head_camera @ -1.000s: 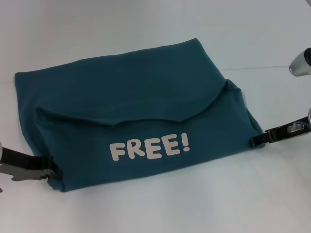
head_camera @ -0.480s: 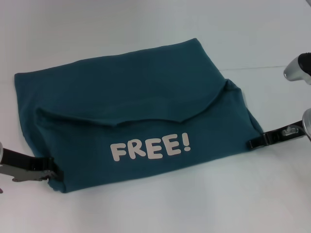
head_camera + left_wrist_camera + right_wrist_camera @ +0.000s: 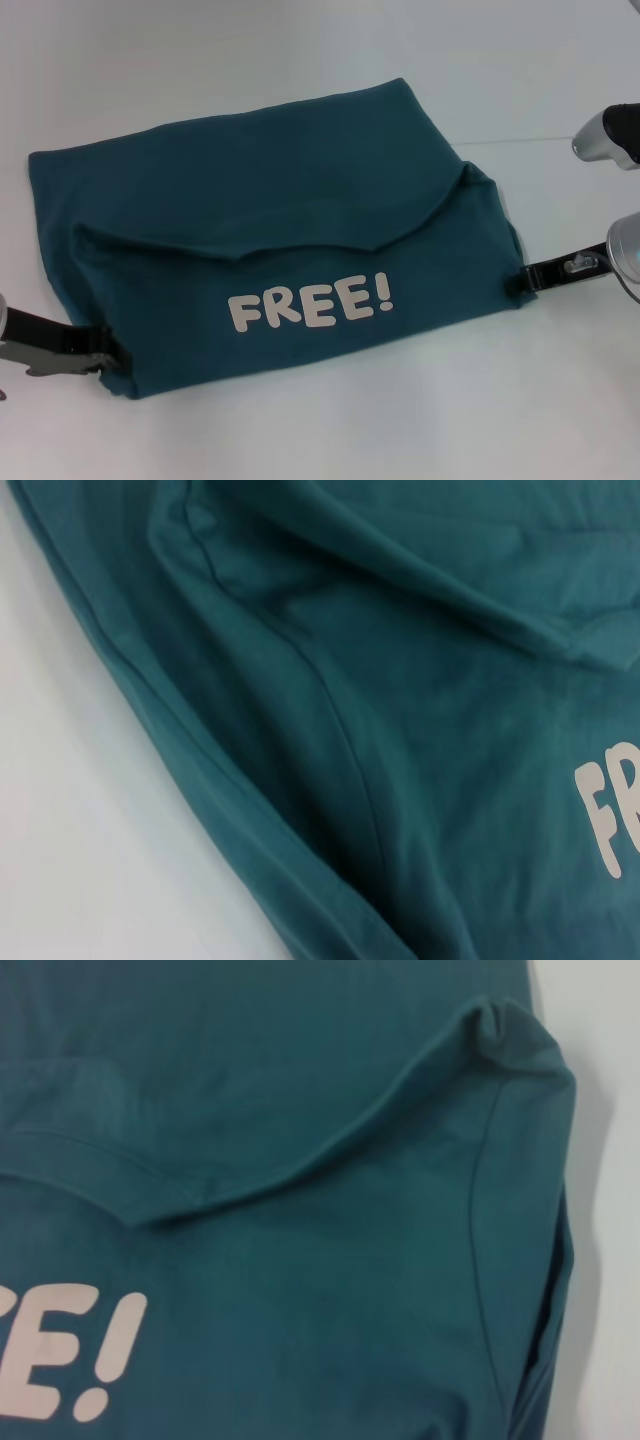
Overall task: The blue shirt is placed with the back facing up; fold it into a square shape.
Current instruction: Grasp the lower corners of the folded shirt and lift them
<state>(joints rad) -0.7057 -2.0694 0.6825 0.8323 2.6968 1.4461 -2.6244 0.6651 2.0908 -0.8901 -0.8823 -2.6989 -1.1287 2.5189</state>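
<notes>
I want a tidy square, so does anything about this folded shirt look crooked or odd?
Yes. The shirt sits askew on the white table, its far edge slanting. The flap above the FREE! lettering ends in a wavy, sagging edge rather than a straight fold. The left hand and right hand are at its near corners.

The blue shirt [image 3: 270,240] lies between left hand [image 3: 105,352] and right hand [image 3: 522,279].
</notes>
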